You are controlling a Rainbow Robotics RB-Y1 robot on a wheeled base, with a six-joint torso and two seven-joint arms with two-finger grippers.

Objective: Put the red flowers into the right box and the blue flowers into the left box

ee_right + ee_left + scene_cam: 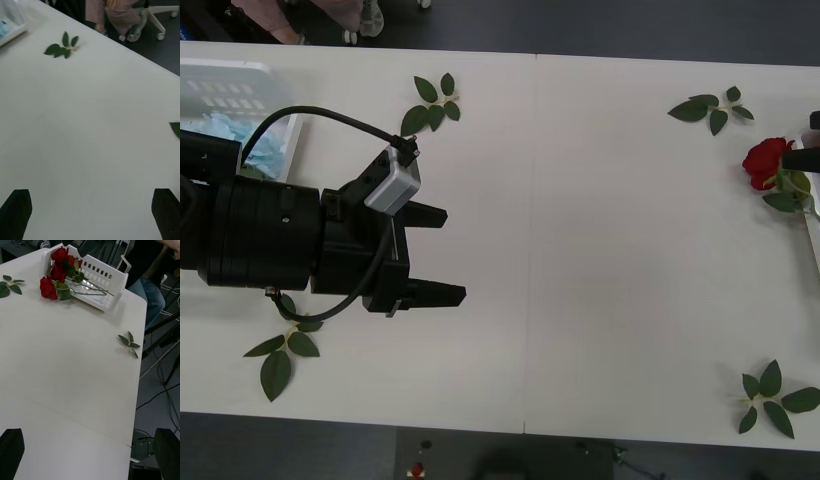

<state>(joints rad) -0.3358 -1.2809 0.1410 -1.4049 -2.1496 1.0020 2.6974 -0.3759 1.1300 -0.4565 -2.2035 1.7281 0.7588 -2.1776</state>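
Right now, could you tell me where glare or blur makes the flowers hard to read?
Front view: the red flowers are sharp, the blue flowers pale and washed out. Left wrist view: glare on the right box floor. Right wrist view: soft throughout.

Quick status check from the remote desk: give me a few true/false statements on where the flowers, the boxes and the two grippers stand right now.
1. The left gripper is open over bare table, holding nothing. True.
2. Red flowers lie in the right box, one bloom hanging over its rim onto the table. True.
3. The blue flowers lie loose in the middle of the table. False: they are in the left box, at the table's far left.
4. The right gripper is shut on a rose. False: its fingers stand apart with bare table between them.
5. Loose leaf sprigs lie scattered on the table. True.
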